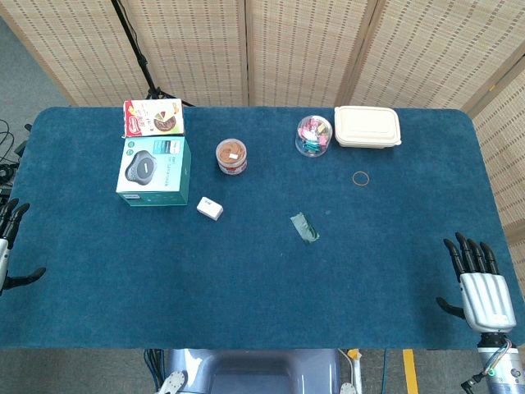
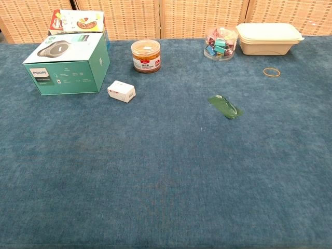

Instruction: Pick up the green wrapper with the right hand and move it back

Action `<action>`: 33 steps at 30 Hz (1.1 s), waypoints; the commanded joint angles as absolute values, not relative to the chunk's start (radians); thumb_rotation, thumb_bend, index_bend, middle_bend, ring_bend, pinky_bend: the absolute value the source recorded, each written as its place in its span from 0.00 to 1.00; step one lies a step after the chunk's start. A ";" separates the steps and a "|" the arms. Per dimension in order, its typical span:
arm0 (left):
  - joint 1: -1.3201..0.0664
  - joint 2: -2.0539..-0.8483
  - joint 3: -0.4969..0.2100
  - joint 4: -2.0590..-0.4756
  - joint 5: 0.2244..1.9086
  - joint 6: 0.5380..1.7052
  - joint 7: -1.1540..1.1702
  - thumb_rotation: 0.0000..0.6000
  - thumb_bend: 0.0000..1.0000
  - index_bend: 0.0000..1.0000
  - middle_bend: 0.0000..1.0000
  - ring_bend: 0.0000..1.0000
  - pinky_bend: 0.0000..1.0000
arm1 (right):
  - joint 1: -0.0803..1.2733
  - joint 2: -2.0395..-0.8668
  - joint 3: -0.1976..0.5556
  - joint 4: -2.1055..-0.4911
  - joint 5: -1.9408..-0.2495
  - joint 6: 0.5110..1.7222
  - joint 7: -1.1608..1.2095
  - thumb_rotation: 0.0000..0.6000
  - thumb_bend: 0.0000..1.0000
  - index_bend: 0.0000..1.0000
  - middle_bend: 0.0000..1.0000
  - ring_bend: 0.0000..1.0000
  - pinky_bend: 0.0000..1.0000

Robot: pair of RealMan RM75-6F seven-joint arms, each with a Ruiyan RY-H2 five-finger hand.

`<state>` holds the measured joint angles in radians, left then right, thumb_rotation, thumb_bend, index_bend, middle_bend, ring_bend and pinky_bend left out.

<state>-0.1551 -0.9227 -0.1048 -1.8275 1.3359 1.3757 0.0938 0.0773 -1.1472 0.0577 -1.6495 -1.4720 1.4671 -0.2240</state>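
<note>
- Containers: you are seeing a clear jar (image 1: pixel 313 135) holding colourful clips, beside a lidded beige box (image 1: pixel 367 127).
- Green wrapper (image 1: pixel 304 227) is lying mid-table, well apart from your right hand (image 1: pixel 478 283), which is hovering open, gripping nothing.

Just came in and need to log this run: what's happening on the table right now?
Nothing is being handled yet. The green wrapper lies flat on the blue table, near the middle, untouched. The right hand hovers above the table's near right edge with its fingers spread, holding nothing, well short of the wrapper. The left hand is at the far left edge, also empty. Along the back stand a teal box, a small jar and a lidded container.
</note>
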 commanded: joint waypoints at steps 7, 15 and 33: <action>-0.154 -0.919 -0.102 -1.829 1.335 1.378 0.087 1.00 0.00 0.00 0.00 0.00 0.00 | 0.100 -1.166 0.055 -1.634 -1.483 1.433 -0.216 1.00 0.00 0.00 0.00 0.00 0.00; -0.148 -0.909 -0.104 -1.831 1.327 1.382 0.057 1.00 0.00 0.00 0.00 0.00 0.00 | 0.276 -1.168 0.103 -1.645 -1.492 1.206 -0.163 1.00 0.00 0.00 0.00 0.00 0.00; -0.140 -0.929 -0.118 -1.824 1.300 1.413 0.068 1.00 0.00 0.00 0.00 0.00 0.00 | 0.586 -1.399 0.229 -1.563 -1.368 0.959 -0.245 1.00 0.00 0.08 0.00 0.00 0.00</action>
<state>-0.1389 -0.9279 -0.1171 -1.8241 1.3015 1.4143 0.0663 0.5588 -1.3665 0.2207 -1.5967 -1.3741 0.9816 -0.2412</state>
